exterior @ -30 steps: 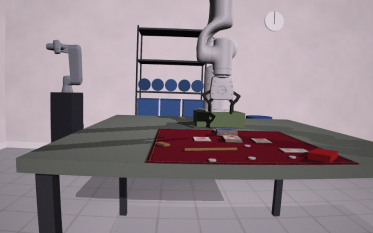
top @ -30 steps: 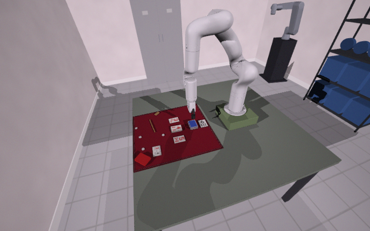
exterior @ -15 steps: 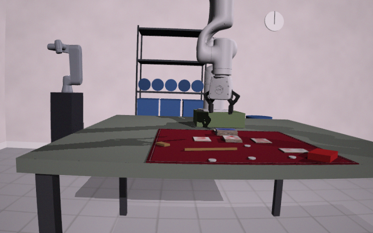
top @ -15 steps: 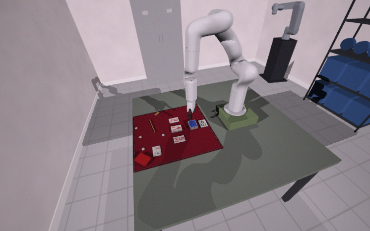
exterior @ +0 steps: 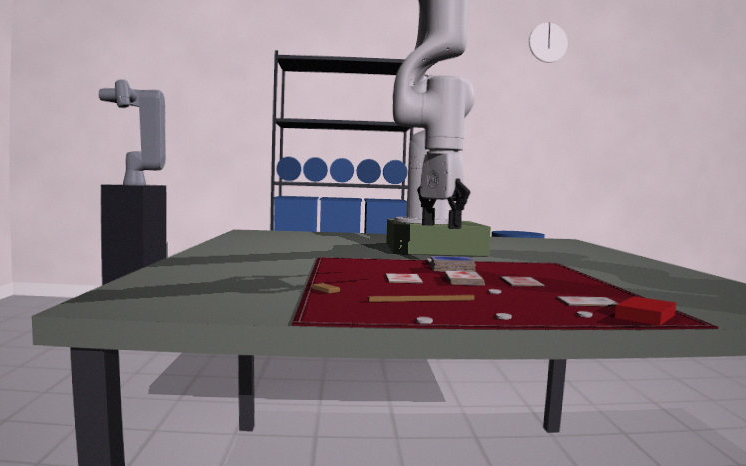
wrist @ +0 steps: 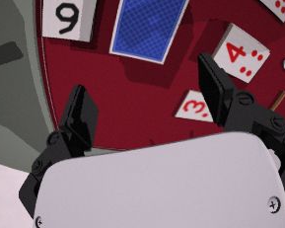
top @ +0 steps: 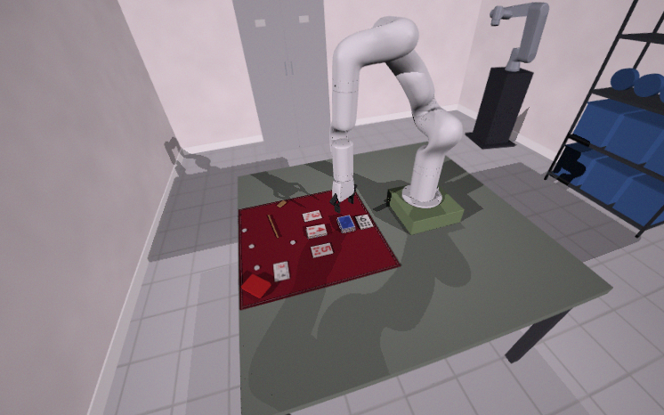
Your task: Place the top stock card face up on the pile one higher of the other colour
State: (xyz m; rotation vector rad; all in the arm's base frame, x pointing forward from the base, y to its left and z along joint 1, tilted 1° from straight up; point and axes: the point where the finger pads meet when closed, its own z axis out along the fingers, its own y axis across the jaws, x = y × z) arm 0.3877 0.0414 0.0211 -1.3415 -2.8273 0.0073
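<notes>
My gripper (top: 344, 203) (exterior: 441, 224) (wrist: 142, 83) is open and empty, above the cloth's edge near the stock. The face-down blue stock (top: 345, 222) (exterior: 453, 264) (wrist: 150, 31) is a thick stack. A face-up black six (top: 363, 222) (wrist: 66, 21) lies beside it, toward the arm's base. Three face-up piles stand in a row: a red three (top: 311, 215) (exterior: 403, 278) (wrist: 193, 106), a red four (top: 316, 231) (exterior: 464, 275) (wrist: 243, 53) on a thicker stack, and a red five (top: 321, 250) (exterior: 522, 281) (wrist: 281, 6). The card cloth (top: 360, 257) (exterior: 344, 315) lies under all.
Another face-up card (top: 281, 271) (exterior: 586, 301), its number unclear, lies near a red box (top: 256, 286) (exterior: 645, 310). A wooden stick (top: 273, 226) (exterior: 421, 298), a small wooden block (top: 282, 203) (exterior: 325, 287) and several white discs also lie on the cloth. The green base block (top: 427, 219) stands beyond the cloth.
</notes>
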